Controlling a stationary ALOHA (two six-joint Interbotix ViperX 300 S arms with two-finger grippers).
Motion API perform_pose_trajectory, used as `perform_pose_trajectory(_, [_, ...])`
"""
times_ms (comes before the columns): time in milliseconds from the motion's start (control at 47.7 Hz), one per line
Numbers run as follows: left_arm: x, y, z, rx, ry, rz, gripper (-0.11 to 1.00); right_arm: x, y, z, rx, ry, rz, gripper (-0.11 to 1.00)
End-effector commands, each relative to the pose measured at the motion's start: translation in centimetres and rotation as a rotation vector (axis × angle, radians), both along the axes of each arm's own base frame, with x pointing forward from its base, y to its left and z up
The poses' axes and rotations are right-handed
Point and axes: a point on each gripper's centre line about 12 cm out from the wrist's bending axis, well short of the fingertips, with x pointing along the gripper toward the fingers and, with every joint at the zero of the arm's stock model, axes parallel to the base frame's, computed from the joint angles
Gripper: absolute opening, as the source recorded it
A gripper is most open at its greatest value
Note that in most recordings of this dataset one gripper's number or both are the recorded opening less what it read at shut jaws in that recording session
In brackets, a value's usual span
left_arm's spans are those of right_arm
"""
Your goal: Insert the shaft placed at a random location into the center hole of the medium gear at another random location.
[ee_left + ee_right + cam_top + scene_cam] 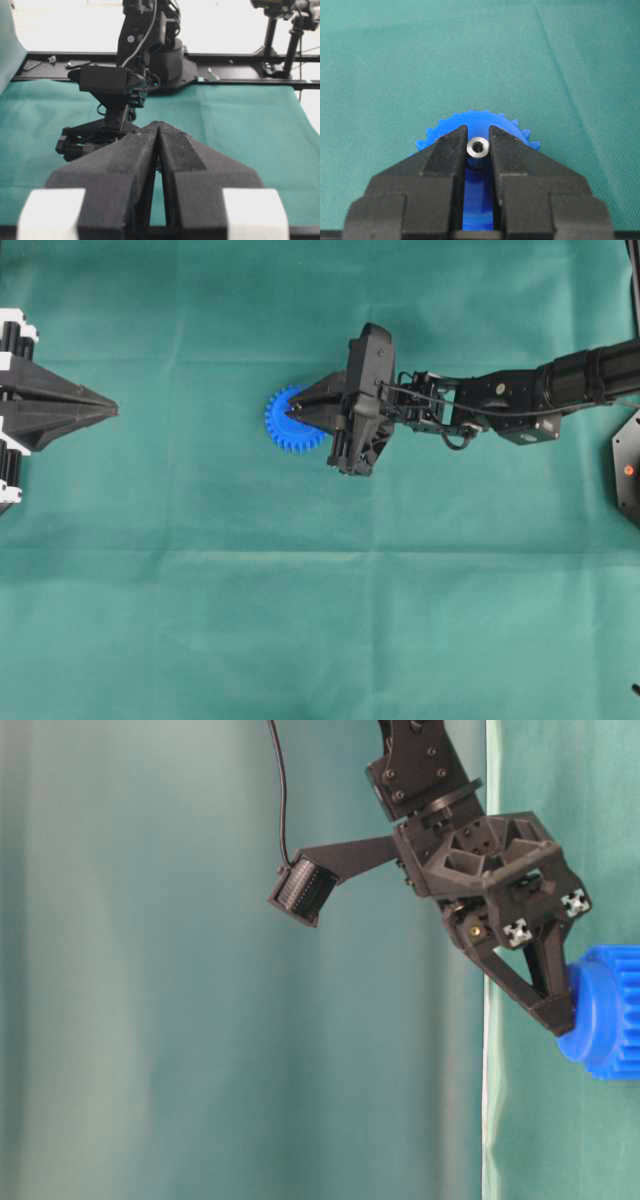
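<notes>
The blue medium gear lies flat on the green cloth, left of centre. My right gripper reaches over it from the right, its fingertips above the gear's hub. In the right wrist view the gripper is shut on the shaft, a small silvery pin seen end-on and standing upright over the middle of the gear. The center hole is hidden under the shaft and the fingers. My left gripper rests at the far left, shut and empty, its tips pressed together.
The green cloth covers the whole table. A black fixture sits at the right edge. In the left wrist view a black frame rail runs along the far side behind the right arm.
</notes>
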Motion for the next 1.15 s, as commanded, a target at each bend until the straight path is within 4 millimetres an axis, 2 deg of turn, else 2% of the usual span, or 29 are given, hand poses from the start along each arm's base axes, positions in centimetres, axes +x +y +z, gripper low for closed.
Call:
perform_pose_trajectory(0, [0.2, 0.0, 0.6, 0.003, -0.015, -0.001, 0.0, 0.4, -0.2, 1.2, -0.007, -0.044, -0.007, 0.13])
perform_pose_trajectory(231, [0.2, 0.0, 0.6, 0.001, -0.014, -0.001, 0.0, 0.6, -0.2, 1.4, 0.0, -0.039, -0.007, 0.16])
perform_pose_trajectory(293, [0.3, 0.0, 0.6, 0.003, -0.014, -0.001, 0.0, 0.6, -0.2, 1.5, 0.004, -0.036, -0.008, 0.3])
perform_pose_trajectory(461, [0.2, 0.0, 0.6, 0.001, -0.015, -0.001, 0.0, 0.3, -0.1, 2.8, 0.001, -0.044, -0.004, 0.78])
perform_pose_trajectory(503, [0.2, 0.0, 0.6, 0.001, -0.014, -0.001, 0.0, 0.2, -0.1, 3.4, 0.0, -0.05, -0.003, 0.86])
perform_pose_trajectory(545, [0.2, 0.0, 0.6, 0.003, -0.014, -0.001, 0.0, 0.1, -0.1, 3.8, 0.0, -0.053, -0.002, 0.85])
perform_pose_trajectory(629, [0.2, 0.0, 0.6, 0.001, -0.015, -0.001, 0.0, -0.1, 0.0, 4.8, -0.001, -0.059, 0.001, 0.75])
perform_pose_trajectory(671, [0.2, 0.0, 0.6, 0.001, -0.014, -0.001, 0.0, -0.2, 0.0, 5.3, -0.003, -0.062, 0.004, 0.73])
perform_pose_trajectory(943, [0.2, 0.0, 0.6, 0.001, -0.015, -0.001, 0.0, -0.8, 0.1, 7.5, -0.002, -0.065, 0.011, 0.78])
perform_pose_trajectory(1132, [0.2, 0.0, 0.6, 0.001, -0.015, -0.002, 0.0, -1.2, 0.3, 7.7, 0.004, -0.049, 0.015, 0.78])
